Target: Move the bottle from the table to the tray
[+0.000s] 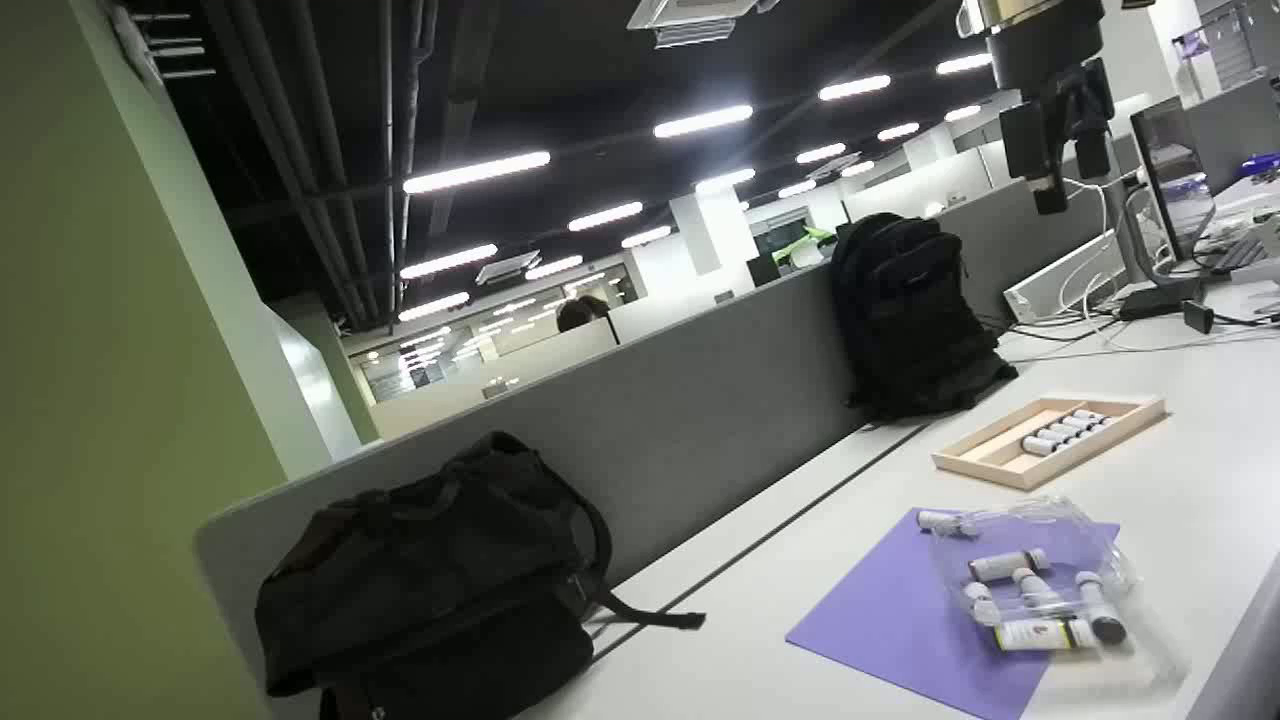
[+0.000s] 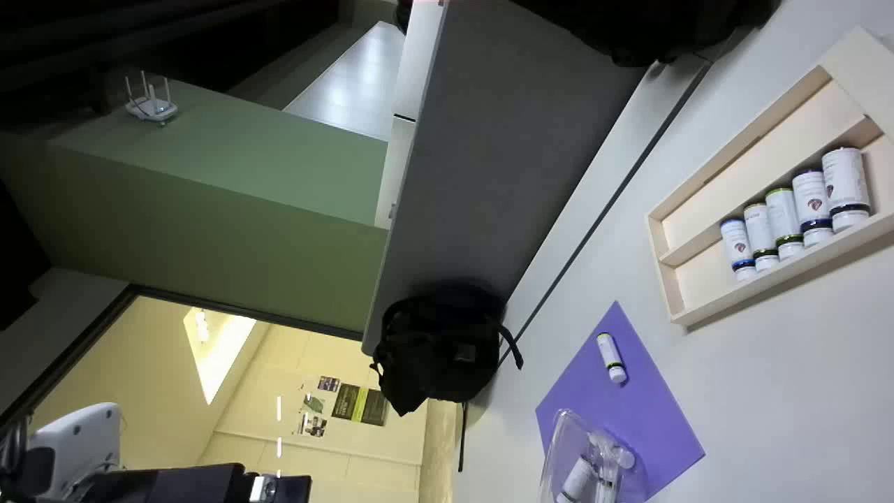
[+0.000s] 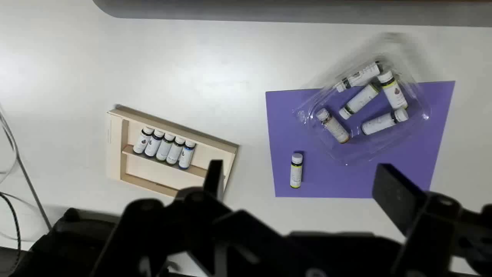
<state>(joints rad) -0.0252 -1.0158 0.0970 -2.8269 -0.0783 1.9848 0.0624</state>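
The small whitish bottle point(image 3: 296, 171) lies alone on the left part of the purple mat, with a white cap and yellow-green bands. It also shows in both exterior views point(image 1: 938, 520) point(image 2: 611, 356). The shallow wooden tray point(image 3: 173, 129) lies left of the mat in the wrist view and also shows in both exterior views point(image 1: 985, 470) point(image 2: 719, 306). Several similar bottles lie in a row in one of its compartments. My gripper point(image 3: 303, 187) is open and empty, high above the table in an exterior view point(image 1: 1052, 150). The bottle appears between its fingers in the wrist view, far below.
A clear plastic package point(image 3: 369, 148) with several bottles lies on the purple mat point(image 3: 326, 188). Black backpacks point(image 1: 430, 580) point(image 1: 910, 310) stand along the grey partition point(image 1: 700, 400). Cables point(image 3: 27, 181) and a monitor point(image 1: 1180, 180) are beyond the tray.
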